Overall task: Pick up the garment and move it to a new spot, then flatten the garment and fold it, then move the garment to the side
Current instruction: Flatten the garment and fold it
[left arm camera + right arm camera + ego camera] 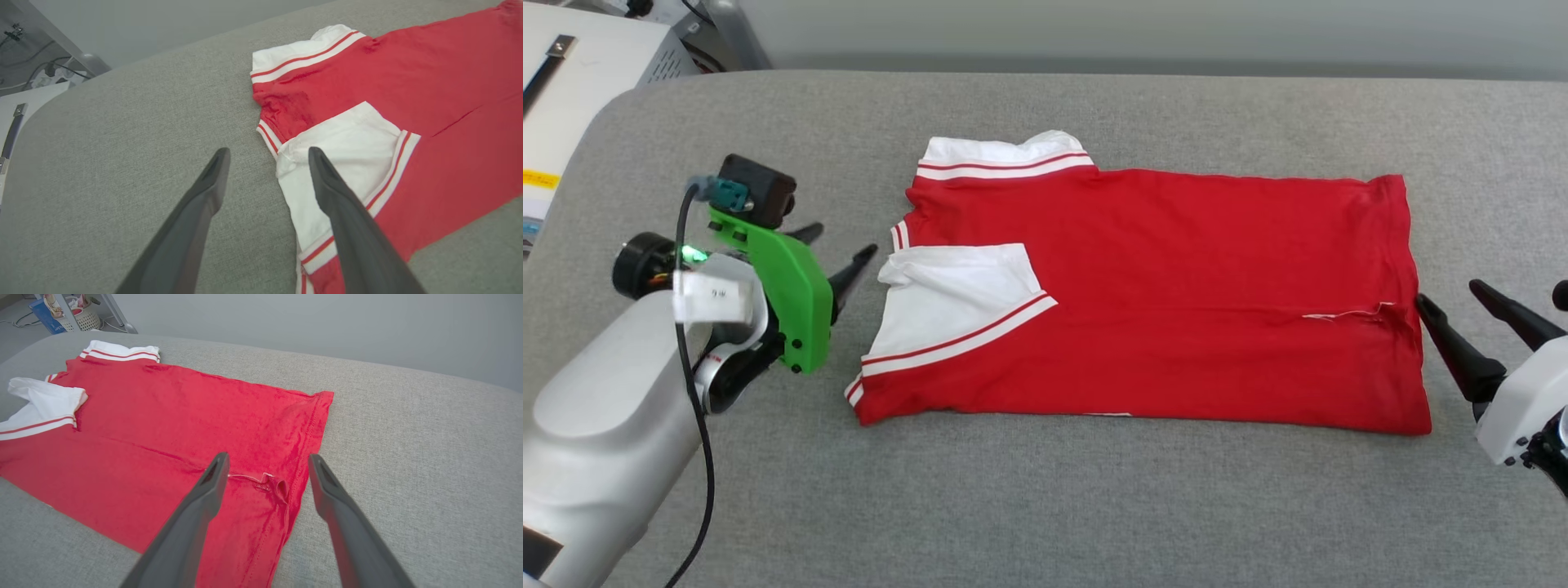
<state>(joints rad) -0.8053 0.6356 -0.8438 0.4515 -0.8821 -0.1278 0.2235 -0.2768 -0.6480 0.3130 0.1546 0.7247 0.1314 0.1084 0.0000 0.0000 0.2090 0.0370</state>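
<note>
The garment (pixel 1160 302), a red jersey T-shirt, lies folded into a long band across the middle of the grey fabric-covered table (pixel 1045 506), plain red side up, with its collar end to the left and its hem (pixel 1409 269) to the right. One white sleeve (pixel 956 306) with red-white striped trim is folded over the top at the near left. The other sleeve (pixel 1001 155) peeks out at the far left corner.

My left gripper (pixel 843 242) sits just beside the shirt's left end, its two dark fingers spread wide with nothing between them. In my left wrist view, the gripper (pixel 268 153) straddles the edge of the white sleeve (pixel 347 147); whether a fingertip touches the cloth I cannot tell.

My right gripper (pixel 1450 294) is just beside the hem on the right, fingers likewise apart and empty. From my right wrist view, that gripper (pixel 268 457) frames a small pucker (pixel 273 484) in the cloth at the hem (pixel 316 428), where a thin white line shows.

A green bracket (pixel 788 286) sits on my left wrist.
</note>
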